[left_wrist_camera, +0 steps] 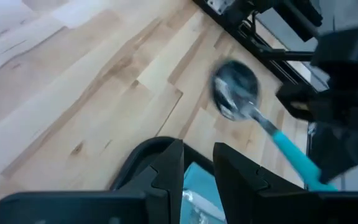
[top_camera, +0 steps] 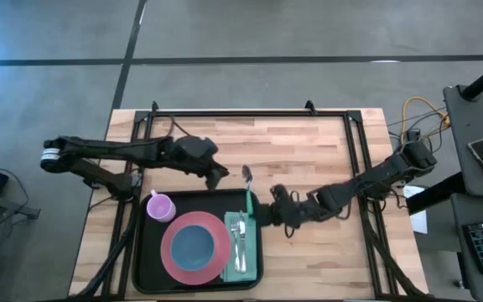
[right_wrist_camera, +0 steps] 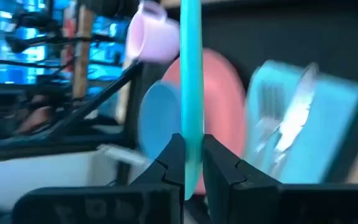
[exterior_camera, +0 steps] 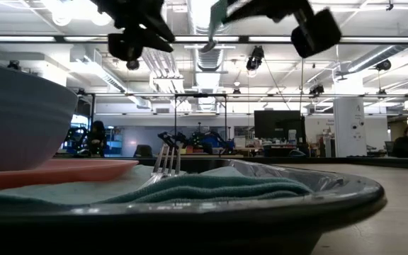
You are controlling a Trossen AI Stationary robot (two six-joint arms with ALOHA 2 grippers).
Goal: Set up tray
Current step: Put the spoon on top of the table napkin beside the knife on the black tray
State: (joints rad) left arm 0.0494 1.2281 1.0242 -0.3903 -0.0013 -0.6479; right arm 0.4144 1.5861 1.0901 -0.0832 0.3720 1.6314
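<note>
Two arms worked over the surface (top_camera: 309, 151). The right hand (right_wrist_camera: 191, 158) was clamped on a teal-handled spoon (top_camera: 247, 191) by the tray's (top_camera: 145, 273) far right corner; the grip was hidden from above. The left hand (top_camera: 218, 178) hovered near the spoon's bowl, fingers (left_wrist_camera: 166, 165) slightly parted, holding nothing. The tray lay at the near edge, its contents blurred in the wrist views.

The table (top_camera: 309, 151) is showing pale, matt wooden planks. The black tray (top_camera: 139, 260) is looking like smooth, glossy plastic. A teal cloth napkin (top_camera: 248, 260) is lying soft and folded. The spoon (top_camera: 247, 176) is gleaming with a shiny metal bowl.
</note>
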